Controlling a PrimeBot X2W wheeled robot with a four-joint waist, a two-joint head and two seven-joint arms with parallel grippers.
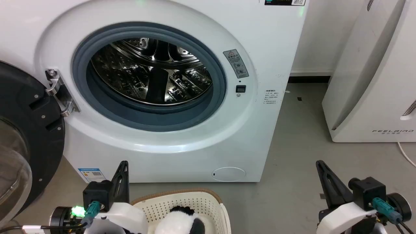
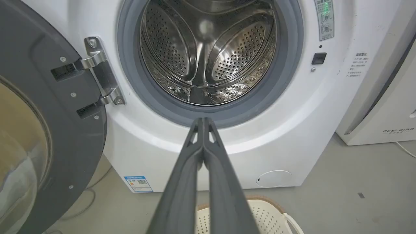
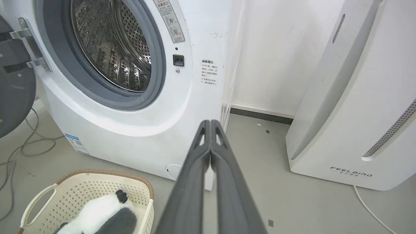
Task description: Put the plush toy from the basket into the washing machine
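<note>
The black-and-white plush toy (image 1: 182,222) (image 3: 100,214) lies inside the cream basket (image 1: 208,203) (image 3: 81,188) on the floor, just before the washing machine (image 1: 182,143) (image 2: 292,130) (image 3: 113,130). The washer's dark round door (image 1: 29,130) (image 2: 48,130) hangs open at the left, baring the shiny steel drum (image 1: 152,70) (image 2: 208,55). My left gripper (image 1: 123,164) (image 2: 203,121) is shut and holds nothing; it hangs beside the basket's left end. My right gripper (image 1: 320,164) (image 3: 210,123) is also shut, with nothing in it, well right of the basket over the grey floor.
A white FEELBIRD appliance (image 1: 373,97) (image 3: 357,113) stands on the right with a floor gap between it and the washer. A white cord (image 1: 404,152) trails from it. Loose grey cables (image 3: 19,152) lie on the floor under the open door.
</note>
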